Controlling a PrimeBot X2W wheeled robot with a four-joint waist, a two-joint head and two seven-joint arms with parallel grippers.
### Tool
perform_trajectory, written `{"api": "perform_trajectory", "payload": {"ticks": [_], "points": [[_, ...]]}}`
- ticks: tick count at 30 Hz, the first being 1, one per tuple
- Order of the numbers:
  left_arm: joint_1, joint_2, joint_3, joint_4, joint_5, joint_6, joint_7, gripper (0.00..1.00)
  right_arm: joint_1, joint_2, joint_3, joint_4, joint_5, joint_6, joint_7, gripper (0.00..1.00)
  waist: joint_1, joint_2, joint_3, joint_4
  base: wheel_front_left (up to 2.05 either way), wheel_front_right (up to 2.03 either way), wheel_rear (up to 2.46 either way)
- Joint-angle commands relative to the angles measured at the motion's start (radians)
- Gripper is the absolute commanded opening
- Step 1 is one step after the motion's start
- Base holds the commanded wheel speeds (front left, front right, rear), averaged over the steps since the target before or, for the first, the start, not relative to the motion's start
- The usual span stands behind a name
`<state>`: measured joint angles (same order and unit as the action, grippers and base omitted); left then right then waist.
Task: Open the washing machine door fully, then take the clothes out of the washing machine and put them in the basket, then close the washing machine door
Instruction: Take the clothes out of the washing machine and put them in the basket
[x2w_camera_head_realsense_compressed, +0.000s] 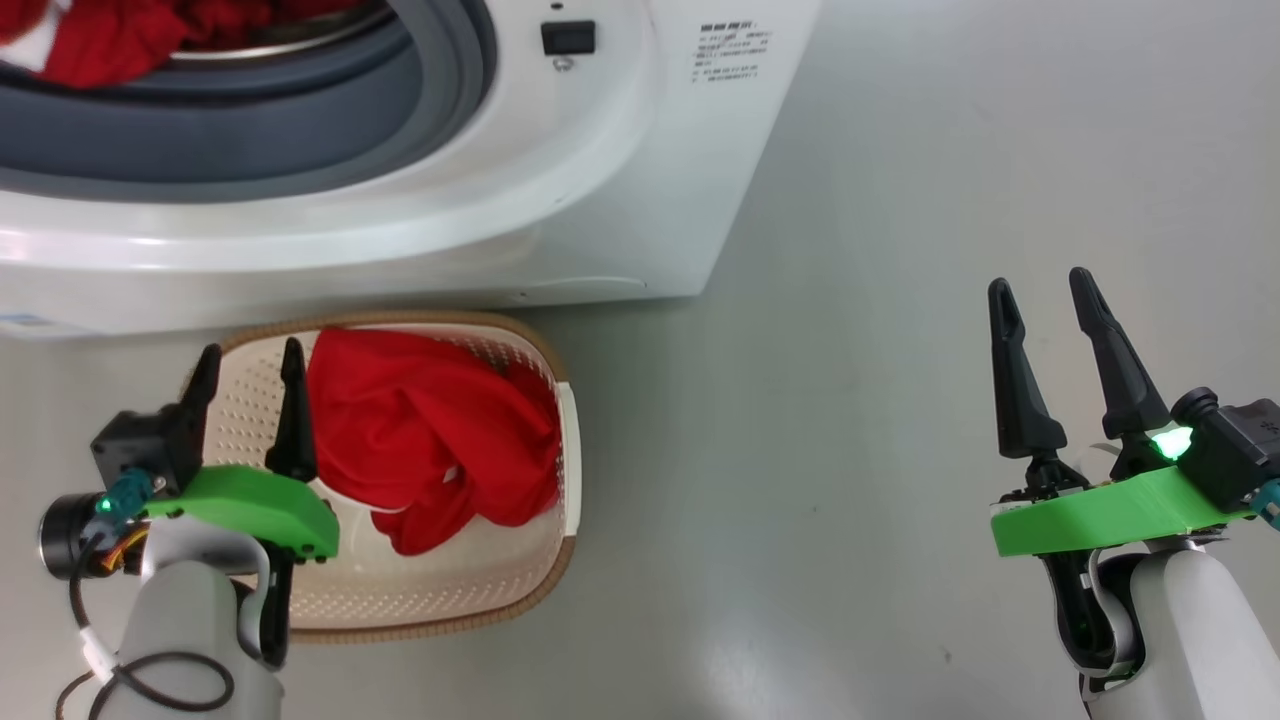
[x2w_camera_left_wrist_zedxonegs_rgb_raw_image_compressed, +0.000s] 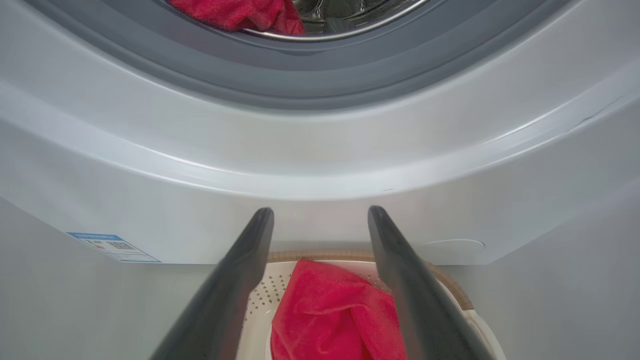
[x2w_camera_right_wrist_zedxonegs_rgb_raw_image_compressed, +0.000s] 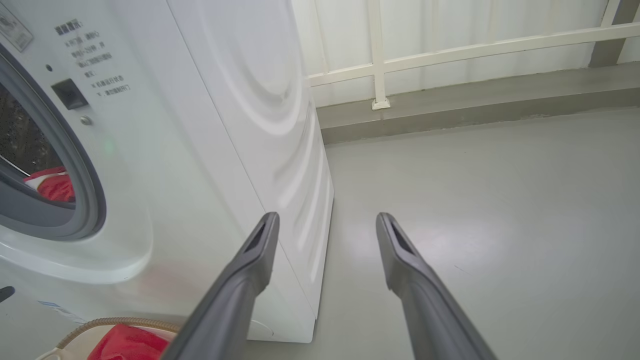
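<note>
The white washing machine (x2w_camera_head_realsense_compressed: 620, 150) stands at the top left, its grey gasket (x2w_camera_head_realsense_compressed: 300, 130) exposed; the washing machine door is out of view. Red clothes (x2w_camera_head_realsense_compressed: 110, 40) lie in the drum and show in the wrist views (x2w_camera_left_wrist_zedxonegs_rgb_raw_image_compressed: 240, 12) (x2w_camera_right_wrist_zedxonegs_rgb_raw_image_compressed: 52, 187). More red clothes (x2w_camera_head_realsense_compressed: 430, 440) fill the cream basket (x2w_camera_head_realsense_compressed: 560, 470) on the floor in front of the machine, also in the wrist views (x2w_camera_left_wrist_zedxonegs_rgb_raw_image_compressed: 330, 315) (x2w_camera_right_wrist_zedxonegs_rgb_raw_image_compressed: 125, 342). My left gripper (x2w_camera_head_realsense_compressed: 250, 365) hovers open over the basket's left side, holding nothing. My right gripper (x2w_camera_head_realsense_compressed: 1045, 290) stands open over bare floor at the right, empty.
Grey floor (x2w_camera_head_realsense_compressed: 850, 450) stretches to the right of the machine and basket. A white railing (x2w_camera_right_wrist_zedxonegs_rgb_raw_image_compressed: 380, 65) and a low grey kerb (x2w_camera_right_wrist_zedxonegs_rgb_raw_image_compressed: 475, 110) run behind the machine. A blue label (x2w_camera_left_wrist_zedxonegs_rgb_raw_image_compressed: 112, 246) sits on the machine's lower front.
</note>
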<state>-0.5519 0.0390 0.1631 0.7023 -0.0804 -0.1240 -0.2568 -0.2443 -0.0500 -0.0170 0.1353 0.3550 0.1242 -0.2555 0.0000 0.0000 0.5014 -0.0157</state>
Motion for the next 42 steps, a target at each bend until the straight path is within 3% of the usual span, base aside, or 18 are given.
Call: {"api": "perform_trajectory", "payload": {"ticks": [1,26,42], "points": [[0.037,0.023,0.028,-0.033,0.002,-0.005,-0.005,1.0,0.027,0.0,0.027,-0.018,-0.01,0.007,-0.006,1.0,0.0,0.0,-0.043,0.004,0.0,0.0,0.0],[0.293,0.036,-0.037,-0.432,-0.061,-0.007,-0.005,1.0,0.167,0.0,0.004,0.008,-0.01,0.007,-0.006,1.0,0.0,0.0,-0.259,0.027,0.0,0.0,0.0],[0.48,0.021,0.014,-0.62,-0.045,-0.007,-0.005,1.0,0.236,0.0,-0.01,0.009,-0.006,0.007,-0.006,1.0,0.0,0.0,-0.317,0.025,0.0,0.0,0.0]]}}
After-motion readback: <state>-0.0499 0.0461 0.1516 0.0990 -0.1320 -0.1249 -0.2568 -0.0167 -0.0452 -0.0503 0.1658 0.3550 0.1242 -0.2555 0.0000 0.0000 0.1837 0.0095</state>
